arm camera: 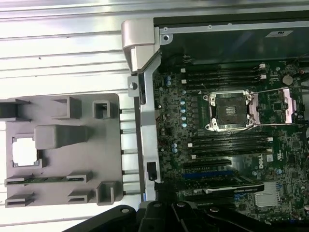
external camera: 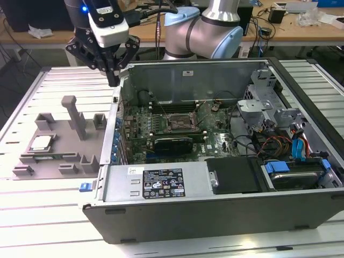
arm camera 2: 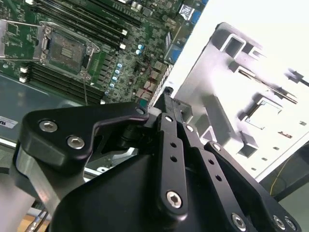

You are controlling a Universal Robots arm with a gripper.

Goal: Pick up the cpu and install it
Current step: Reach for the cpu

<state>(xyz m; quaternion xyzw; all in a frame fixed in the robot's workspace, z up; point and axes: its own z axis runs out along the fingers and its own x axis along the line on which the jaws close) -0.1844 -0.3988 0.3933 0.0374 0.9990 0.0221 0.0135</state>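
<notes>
- Ribbed silver metal table point(external camera: 43, 226) up front, carrying an open grey computer case point(external camera: 161, 215).
- Small shiny square cpu point(external camera: 41, 142) lies flat in a grey plastic fixture tray point(external camera: 62, 146) beside the case. It looks light, stiff, slick-topped and probably delicate, so grip its edges.
- Behind, the black gripper point(external camera: 113, 79) hovers over the case wall, jaws closed, empty.

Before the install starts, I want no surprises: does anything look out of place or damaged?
Nothing stands out. The cpu lies flat in its recess on the grey fixture, and the socket sits empty with its frame swung open.
</notes>
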